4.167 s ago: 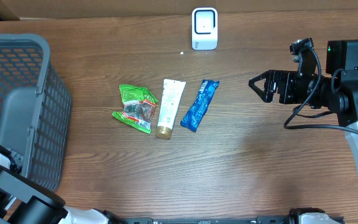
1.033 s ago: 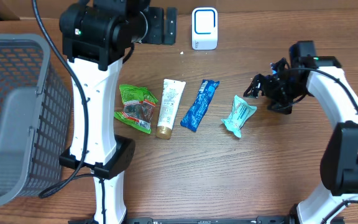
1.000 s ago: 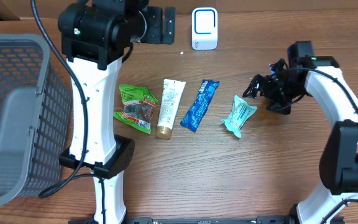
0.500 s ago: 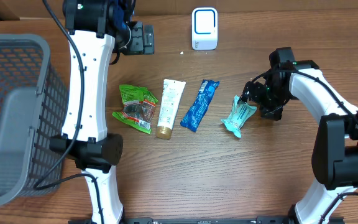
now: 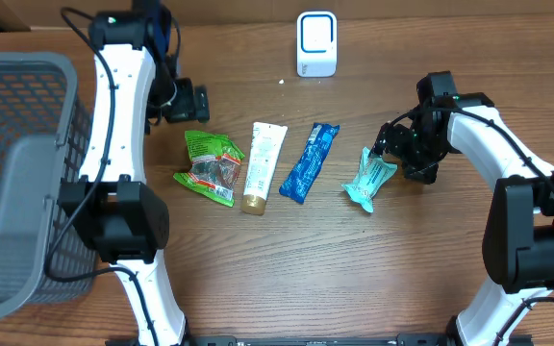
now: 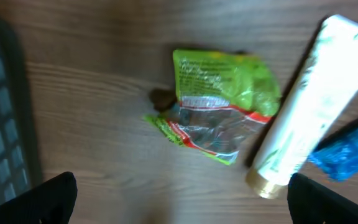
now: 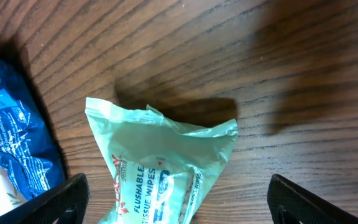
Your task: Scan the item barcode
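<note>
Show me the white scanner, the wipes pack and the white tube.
white scanner [image 5: 316, 40], overhead view, middle of its face.
wipes pack [image 7: 160, 168], right wrist view, middle of wrapper.
white tube [image 5: 263, 165], overhead view, middle of its body.

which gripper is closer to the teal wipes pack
Right. The right gripper hovers open at the top end of the wipes pack; the left gripper is far off, by the green packet.

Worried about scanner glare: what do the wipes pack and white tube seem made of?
Wipes pack: thin soft plastic film, faintly glossy; it wrinkles and has a crimped end. White tube: smooth plastic, probably satin, with a metallic-looking gold cap; blur leaves its finish uncertain.
</note>
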Robot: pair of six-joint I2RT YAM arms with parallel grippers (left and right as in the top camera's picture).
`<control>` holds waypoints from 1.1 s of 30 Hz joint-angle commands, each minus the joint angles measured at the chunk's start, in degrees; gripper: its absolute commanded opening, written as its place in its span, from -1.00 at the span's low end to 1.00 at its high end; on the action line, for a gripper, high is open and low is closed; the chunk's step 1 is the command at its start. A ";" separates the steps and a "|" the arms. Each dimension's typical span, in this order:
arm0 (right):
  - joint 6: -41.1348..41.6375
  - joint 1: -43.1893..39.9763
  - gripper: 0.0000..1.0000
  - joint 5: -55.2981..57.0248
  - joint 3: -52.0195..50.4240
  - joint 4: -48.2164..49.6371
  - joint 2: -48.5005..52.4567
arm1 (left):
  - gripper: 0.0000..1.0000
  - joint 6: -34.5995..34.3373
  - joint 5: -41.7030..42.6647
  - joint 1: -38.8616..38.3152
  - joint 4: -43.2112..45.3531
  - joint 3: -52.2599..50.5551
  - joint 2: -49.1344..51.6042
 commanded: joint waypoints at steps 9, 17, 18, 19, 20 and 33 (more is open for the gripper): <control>0.31 0.20 0.82 0.33 -0.92 -0.17 0.20 | 1.00 -1.49 -2.95 3.34 7.58 -8.41 -1.36; 2.21 0.17 0.78 -0.74 -7.76 5.42 0.20 | 0.99 -1.44 -2.91 4.31 9.44 -8.41 -1.36; 2.21 0.17 0.77 -0.79 -8.00 5.77 0.20 | 1.00 -1.46 -2.91 4.33 9.57 -8.41 -1.36; 2.21 0.17 0.73 -0.74 -8.35 6.38 0.20 | 0.99 -1.46 -2.80 4.33 9.55 -8.41 -1.36; 2.21 0.17 0.68 -0.72 -8.57 6.88 0.20 | 0.99 -1.46 -2.43 4.33 9.62 -8.41 -1.36; 2.14 0.17 -0.07 0.87 -8.87 7.69 0.20 | 0.99 -1.44 -1.46 4.33 12.09 -8.41 -1.36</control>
